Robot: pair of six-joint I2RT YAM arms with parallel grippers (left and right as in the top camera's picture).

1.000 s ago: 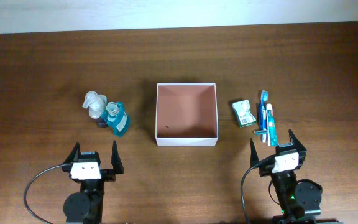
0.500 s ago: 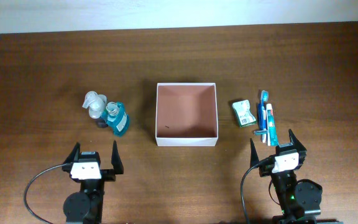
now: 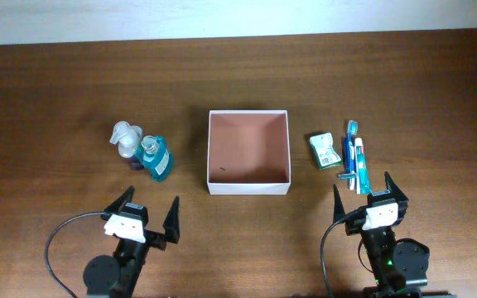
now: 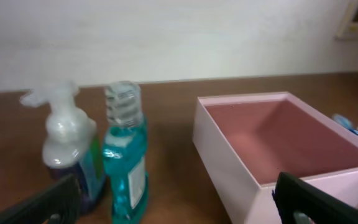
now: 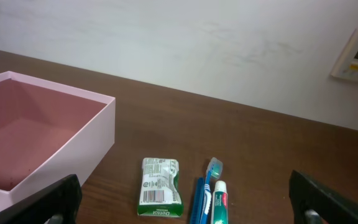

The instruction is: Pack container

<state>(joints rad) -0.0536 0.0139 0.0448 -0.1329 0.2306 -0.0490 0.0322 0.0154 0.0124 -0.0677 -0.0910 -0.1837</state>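
The container (image 3: 248, 189) sits on the worktop, ahead and to the right of the left fingers (image 3: 172, 217), ahead and to the left of the right fingers (image 3: 336, 204). Both pairs are spread wide and empty. Its thin walls look light, bendable and easily shoved. Best to pinch one wall gently, mid-rim.

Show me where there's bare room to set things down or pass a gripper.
The container is bare inside. Open table lies beyond its far wall, and between it and the mouthwash bottle. Crowded: the green packet, toothbrush and toothpaste bunch right of it; the pump bottle hugs the mouthwash.
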